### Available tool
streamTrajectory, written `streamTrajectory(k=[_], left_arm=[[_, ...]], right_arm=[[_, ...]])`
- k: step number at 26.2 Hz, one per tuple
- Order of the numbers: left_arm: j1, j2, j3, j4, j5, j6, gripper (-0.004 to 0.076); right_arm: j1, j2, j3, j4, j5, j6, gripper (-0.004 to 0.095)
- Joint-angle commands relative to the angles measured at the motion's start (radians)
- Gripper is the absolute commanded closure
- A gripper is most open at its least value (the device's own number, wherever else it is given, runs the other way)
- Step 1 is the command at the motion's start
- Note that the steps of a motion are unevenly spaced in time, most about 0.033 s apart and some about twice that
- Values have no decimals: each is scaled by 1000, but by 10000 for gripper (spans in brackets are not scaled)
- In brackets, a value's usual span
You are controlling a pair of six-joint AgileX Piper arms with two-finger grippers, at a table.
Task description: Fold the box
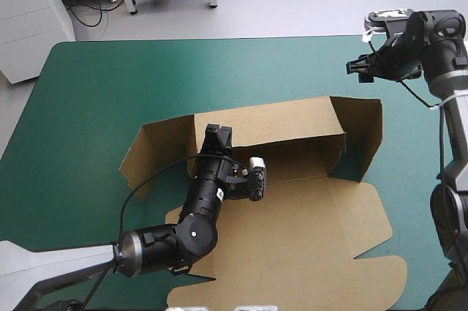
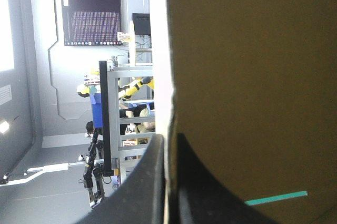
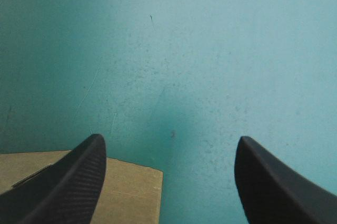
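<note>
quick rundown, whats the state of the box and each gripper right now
box: part folded, far wall and both end flaps raised, near sheet flat on the teal-green cover
left gripper: shut on the box, pinching the far wall's top edge
right gripper: open, holding nothing, over bare cover by a corner of the box

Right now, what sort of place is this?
Most likely a robotics lab workbench. A table with a teal-green cover holds a half-folded brown box; the left gripper is shut on the box's raised back wall, and the right gripper hangs with fingers open above the cover near the box's corner.
</note>
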Motion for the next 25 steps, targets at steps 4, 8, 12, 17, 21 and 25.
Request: streamTrajectory(k=[4, 8, 12, 17, 21, 25], left_arm=[[-5, -32, -18, 64, 27, -16, 756], [-5, -32, -18, 64, 27, -16, 756], [-5, -32, -18, 64, 27, -16, 756], [-5, -32, -18, 64, 25, -16, 756], [-5, -32, -18, 64, 23, -16, 756], [-5, -32, -18, 66, 23, -16, 756]], right_arm=[[-78, -24, 31, 111, 5, -94, 264], [-78, -24, 92, 140, 5, -110, 264], [-78, -60, 180, 200, 5, -157, 264], [-86, -133, 274, 202, 5, -186, 264], [-95, -183, 309, 204, 3, -195, 264], [-118, -199, 309, 204, 4, -188, 264]])
